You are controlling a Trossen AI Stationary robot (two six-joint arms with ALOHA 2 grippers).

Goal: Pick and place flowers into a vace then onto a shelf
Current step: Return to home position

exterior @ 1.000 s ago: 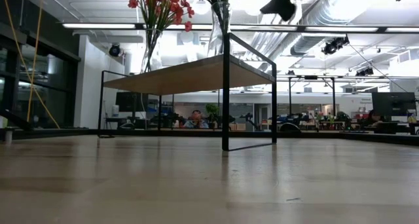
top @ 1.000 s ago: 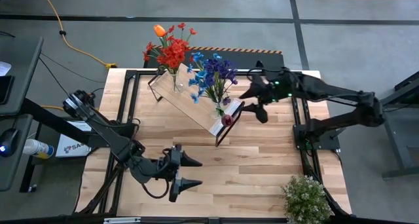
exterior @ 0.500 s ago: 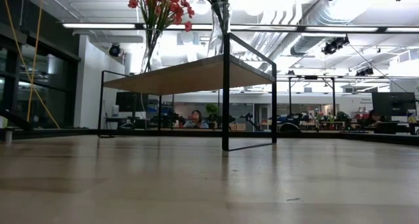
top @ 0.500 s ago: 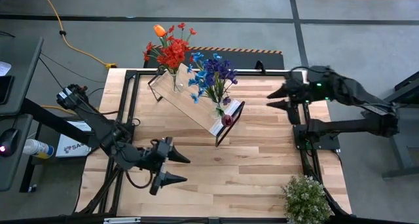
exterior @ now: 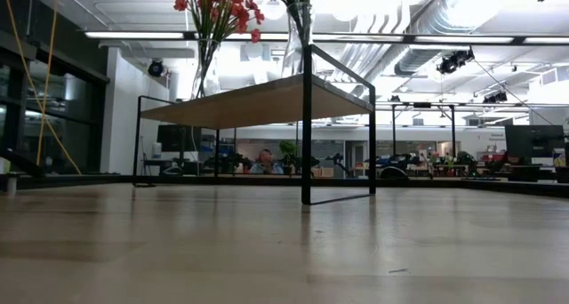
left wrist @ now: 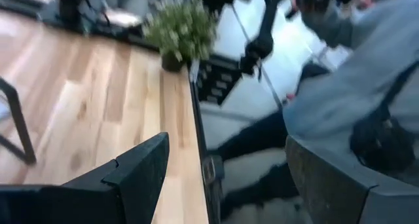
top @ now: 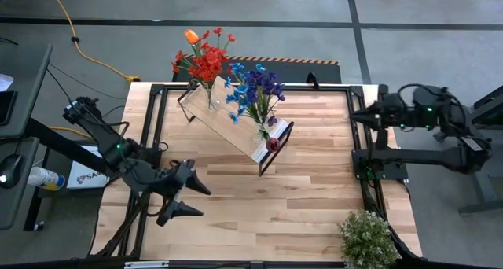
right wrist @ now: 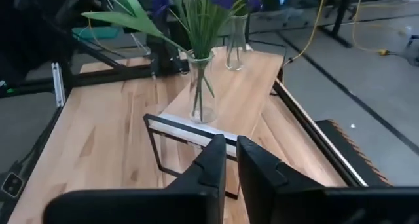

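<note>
The shelf (top: 236,123) stands slantwise on the table's far half. It carries two glass vases. One vase (top: 209,96) holds red flowers and an orange tulip (top: 206,60). The other vase (right wrist: 201,86) holds blue and purple flowers (top: 255,88). A dark pink bloom (top: 273,144) shows at the shelf's right end. My left gripper (top: 182,200) is open near the table's near-left part, holding nothing. My right gripper (top: 355,116) is shut and empty near the right edge, pointing at the shelf (right wrist: 242,86).
A bushy green plant (top: 367,237) stands at the near right corner. Black frame rails (top: 153,127) run along the table's sides. In the left wrist view a figure in grey (left wrist: 366,86) shows beyond the table edge. Bare wood lies between shelf and near edge.
My right gripper has drawn back from the shelf's right end toward the table's right edge, rising a little, and has shut. My left gripper, still open, has pulled back toward the left edge. Shelf and vases have stayed where they were.
</note>
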